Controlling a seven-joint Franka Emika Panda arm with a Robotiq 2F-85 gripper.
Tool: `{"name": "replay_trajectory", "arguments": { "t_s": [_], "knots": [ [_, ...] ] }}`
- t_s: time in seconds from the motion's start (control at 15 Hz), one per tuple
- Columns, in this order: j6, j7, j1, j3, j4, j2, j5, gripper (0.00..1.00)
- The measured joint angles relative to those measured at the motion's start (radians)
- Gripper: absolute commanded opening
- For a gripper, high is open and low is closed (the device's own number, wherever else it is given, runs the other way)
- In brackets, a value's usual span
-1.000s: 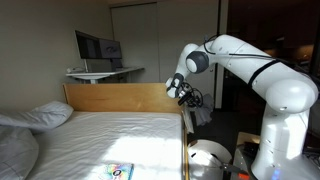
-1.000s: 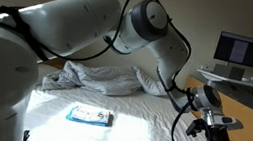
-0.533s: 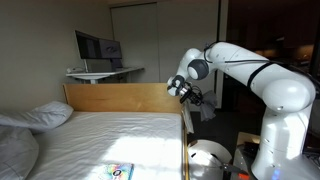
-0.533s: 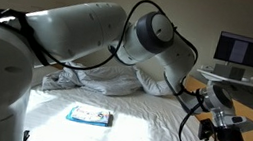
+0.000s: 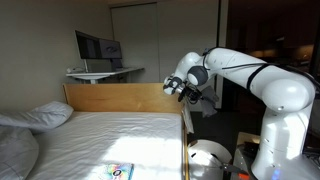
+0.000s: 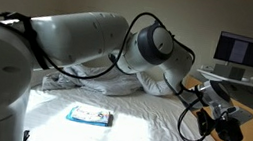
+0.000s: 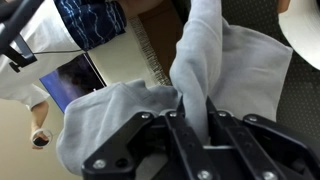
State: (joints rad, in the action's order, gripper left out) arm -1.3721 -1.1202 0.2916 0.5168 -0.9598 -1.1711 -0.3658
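1. The gripper (image 7: 195, 112) is seen in the wrist view with its fingers pressed together on a fold of a grey cloth (image 7: 235, 70); the cloth is pinched tight between them.
2. In an exterior view the gripper (image 5: 180, 88) is held in the air just past the end of a wooden board (image 5: 120, 96) at the edge of the bed (image 5: 110, 135), with the cloth (image 5: 204, 107) hanging below it, off the mattress.
3. A pillow (image 5: 45, 115) is seen lying on the bed, well apart from the gripper.
4. A flat packet (image 6: 91, 115) is seen on the sheet, and a crumpled blanket (image 6: 90, 75) behind it.
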Motion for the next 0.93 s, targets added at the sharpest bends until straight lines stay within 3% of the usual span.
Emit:
{"name": "replay_trajectory", "arguments": {
  "t_s": [0.33,0.73,0.93],
  "knots": [
    [0.033,-0.003,0.029,-0.004,0.09,-0.055,0.008,0.06],
    [-0.07,0.109,0.076,-0.089,0.147,-0.061,0.054,0.06],
    [-0.078,0.154,0.1,-0.099,0.169,-0.064,0.054,0.06]
  ]
}}
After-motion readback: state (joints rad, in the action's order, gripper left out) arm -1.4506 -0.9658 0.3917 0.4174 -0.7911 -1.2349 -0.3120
